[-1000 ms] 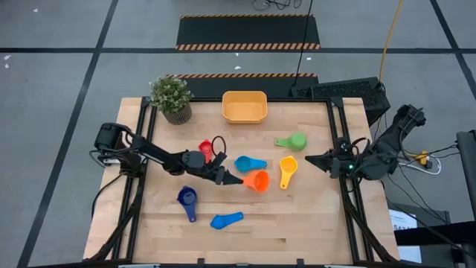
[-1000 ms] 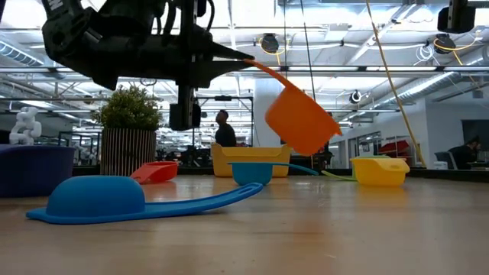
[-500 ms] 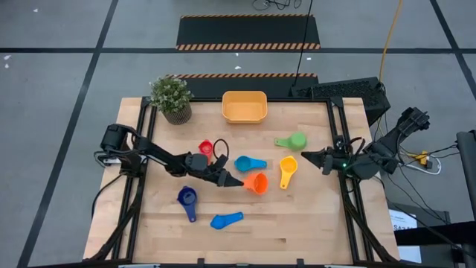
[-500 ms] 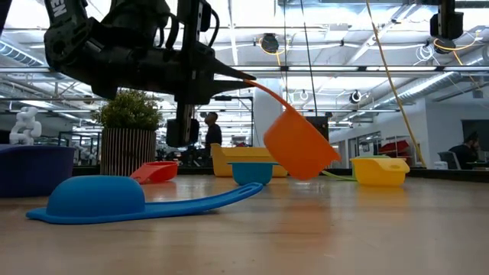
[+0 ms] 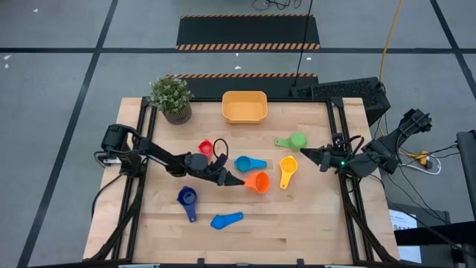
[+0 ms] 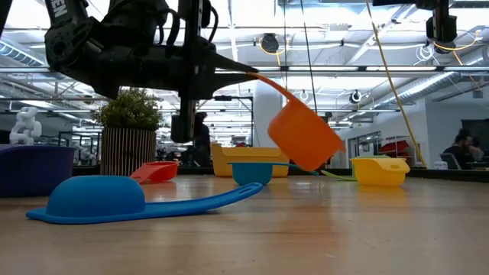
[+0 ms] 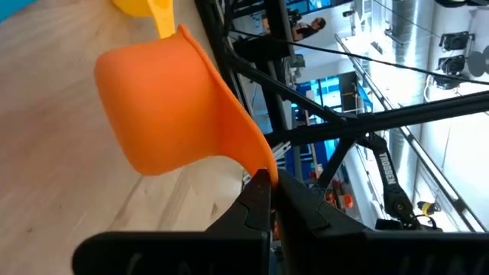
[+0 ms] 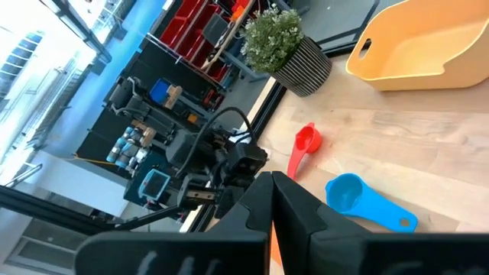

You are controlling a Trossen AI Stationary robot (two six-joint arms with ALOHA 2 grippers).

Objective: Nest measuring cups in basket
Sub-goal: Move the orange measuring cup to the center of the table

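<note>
Left end effector (image 5: 239, 181) pinching orange cup (image 5: 258, 182) by thin handle tip, cup dangling tilted above bench (image 5: 297, 223) centre. Grip tiny, so cup could swing or slip on way to basket (image 5: 245, 107) at far edge. Right end effector (image 5: 305, 153) closed, empty, parked at right side.

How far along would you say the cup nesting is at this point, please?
Nothing done: the basket is empty. In hand: the left tool holds the orange cup by its handle, off the table. Left: six cups lie loose, none nested. The right tool waits, shut, at the table's right edge.
</note>
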